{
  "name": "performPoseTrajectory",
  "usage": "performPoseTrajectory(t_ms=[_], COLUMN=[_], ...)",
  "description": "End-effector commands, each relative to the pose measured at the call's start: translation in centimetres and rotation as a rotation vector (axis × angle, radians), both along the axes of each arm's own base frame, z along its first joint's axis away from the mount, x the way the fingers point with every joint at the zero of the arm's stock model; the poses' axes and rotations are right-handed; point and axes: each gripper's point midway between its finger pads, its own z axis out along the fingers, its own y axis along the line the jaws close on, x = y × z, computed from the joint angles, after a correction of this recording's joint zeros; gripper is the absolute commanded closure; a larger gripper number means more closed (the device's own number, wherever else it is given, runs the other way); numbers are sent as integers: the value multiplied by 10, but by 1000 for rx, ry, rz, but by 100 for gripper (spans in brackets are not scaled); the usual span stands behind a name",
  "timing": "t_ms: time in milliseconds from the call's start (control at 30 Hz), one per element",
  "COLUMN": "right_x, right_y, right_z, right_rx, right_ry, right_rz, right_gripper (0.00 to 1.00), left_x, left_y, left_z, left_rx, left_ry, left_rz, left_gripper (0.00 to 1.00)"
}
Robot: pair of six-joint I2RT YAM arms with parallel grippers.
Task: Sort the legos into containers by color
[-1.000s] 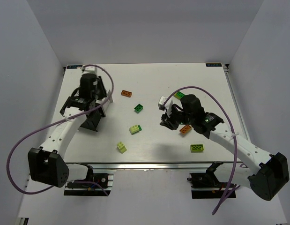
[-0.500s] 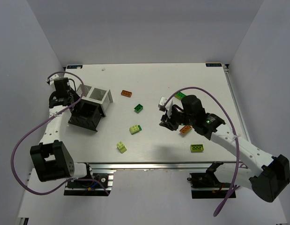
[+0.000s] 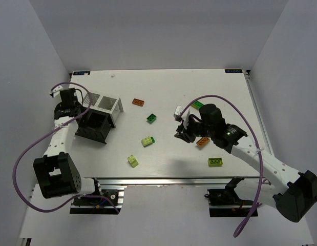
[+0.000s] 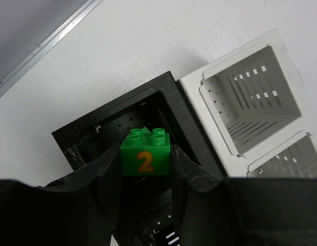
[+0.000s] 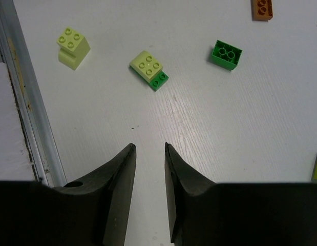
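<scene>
at the far left of the surface [image 3: 163,87], the left gripper [image 4: 145,160] is clamped on a green brick marked 2 [image 4: 145,152] and holds it over the open top of the black container [image 4: 109,108]. the white container [image 4: 219,66] stands touching the black one on its far side. a second ago this arm reached over the containers from the near side. it has since swung out to the left edge and now comes at them from the left, with little change over the last half second.

right of centre, the right gripper [image 5: 148,148] hangs over bare surface, its jaws a little apart with nothing between them; it has barely shifted. its wrist view shows a lime brick [image 5: 74,47], a lime-and-green pair [image 5: 149,69], a dark green brick [image 5: 226,55] and an orange brick [image 5: 262,8], all apart from one another. a second orange brick [image 3: 202,142] lies just beside the right arm, a second lime brick [image 3: 215,162] nearer the near edge. every loose brick lies where it lay a second ago.
</scene>
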Motion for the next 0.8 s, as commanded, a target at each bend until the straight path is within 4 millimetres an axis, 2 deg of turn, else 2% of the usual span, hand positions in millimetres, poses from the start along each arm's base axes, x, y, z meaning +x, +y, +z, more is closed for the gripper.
performPoseTrajectory(t_ms=[0,33,167,300,400,500,533,567,633,667,767], right_x=[-2,-2,-2,-1,-2,-3,-7,-9,-19,-21,-20], right_y=[5,5,5,5,5,5,7,7,9,9,12], right_z=[3,2,3,1,-1,1,2,3,2,1,-14], right_rx=[20,19,18,15,7,11,13,16,25,17,-28], right_ry=[-10,-8,-11,-9,-5,-16,-24,-34,-42,-69,-135], right_rz=[20,20,22,22,25,40,74,93,159,194,289], right_gripper=[65,64,63,62,60,56,52,50,46,44,36], left_x=[-7,-7,-8,-8,-7,-3,-2,-1,-4,-8,-19], left_y=[8,8,8,5,0,-22,-47,-60,-94,-120,-177], left_z=[6,6,11,19,28,50,48,69,81,89,89], left_rx=[11,13,9,1,-4,-21,-77,-62,-115,-175,-270], left_ry=[-14,-14,-26,-48,-71,-149,-173,-259,-338,-406,-442], left_rz=[55,59,64,54,22,-128,-253,-347,-502,-612,-795], left_gripper=[63,52,33,24,23,23,25,25,26,26,23])
